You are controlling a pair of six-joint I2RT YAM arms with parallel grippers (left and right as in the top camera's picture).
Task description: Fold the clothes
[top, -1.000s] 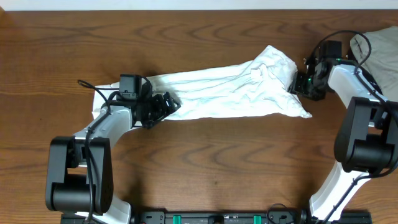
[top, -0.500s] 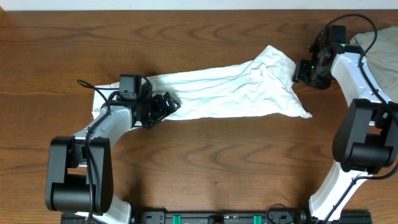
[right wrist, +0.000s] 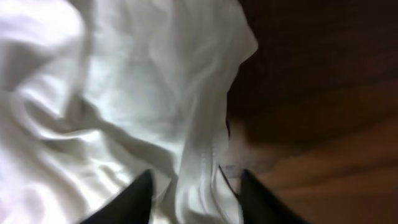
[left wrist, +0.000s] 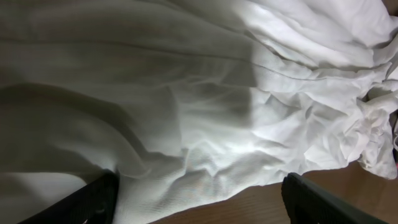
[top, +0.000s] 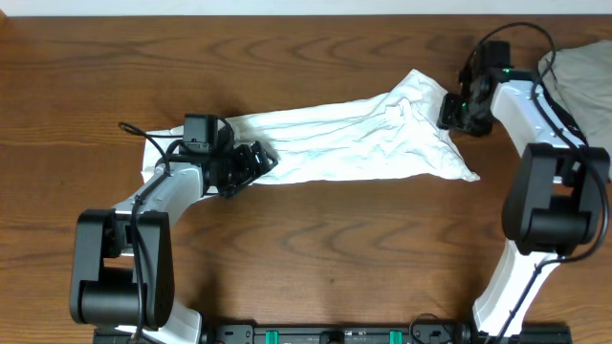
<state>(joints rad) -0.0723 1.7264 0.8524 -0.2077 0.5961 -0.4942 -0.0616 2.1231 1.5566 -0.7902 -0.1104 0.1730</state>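
1. White T-shirt (top: pixel 354 139) is spread on the surface (top: pixel 335 248) between the two pincers.
2. The right pincer (right wrist: pixel 196 180) has been moved up to the shirt's far corner; its jaws are apart, with a fold between them.
3. The left pincer (left wrist: pixel 199 193) is held wide apart over the other end.
4. A new grab for folding seems to be set up.

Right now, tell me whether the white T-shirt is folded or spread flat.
Neither: the white T-shirt lies bunched in a long wrinkled band across the table, no neat folds.
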